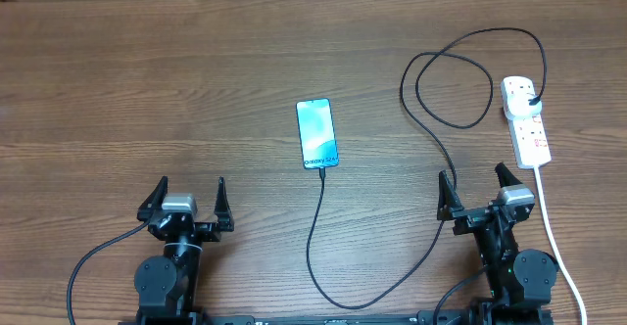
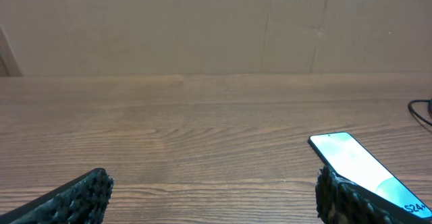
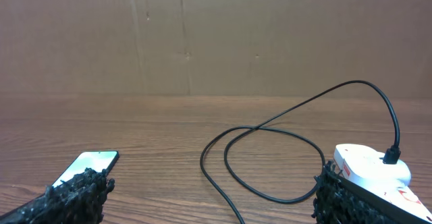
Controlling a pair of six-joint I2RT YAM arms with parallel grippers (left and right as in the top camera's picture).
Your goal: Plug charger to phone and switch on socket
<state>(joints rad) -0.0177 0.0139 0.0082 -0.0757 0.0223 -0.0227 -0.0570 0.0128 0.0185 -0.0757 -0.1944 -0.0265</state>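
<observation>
I have both arms folded low, side by side and well apart, wrists pointing straight ahead. My left gripper [image 1: 189, 190] has its jaws spread wide, with nothing between them. My right gripper [image 1: 473, 180] sits the same way, fingers wide apart and empty.

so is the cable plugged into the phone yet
Plugged in, it seems: from overhead the black cable runs straight into the near end of the phone; the wrist views hide that joint.

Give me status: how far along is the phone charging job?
Done: cable looks seated in the phone, and its plug sits in the power strip. In hand: nothing, left gripper and right gripper are open. Can't tell if the strip is switched on; that may remain.
</observation>
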